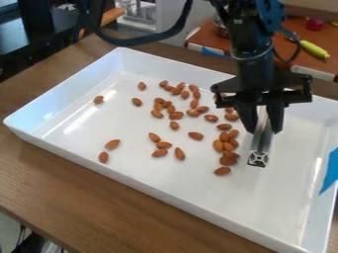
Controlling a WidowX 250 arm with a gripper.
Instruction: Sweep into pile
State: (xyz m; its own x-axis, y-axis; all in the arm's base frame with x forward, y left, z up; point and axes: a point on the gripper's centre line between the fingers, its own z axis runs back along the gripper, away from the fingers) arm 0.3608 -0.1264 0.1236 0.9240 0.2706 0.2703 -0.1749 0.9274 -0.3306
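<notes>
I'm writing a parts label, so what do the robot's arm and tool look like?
The arm is black, with blue at its upper right and a thin pale band around its lower part. Dark cables loop beside it. The tool is black too: a wide, angular crosspiece with two fingers below.

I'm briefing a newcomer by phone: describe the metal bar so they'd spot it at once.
Find the big white tray on the wooden table. Over its right half hangs the black gripper, with the bar between its fingers. Straight, silvery and square-ended, it contrasts with the small brown almonds just to its left.
</notes>
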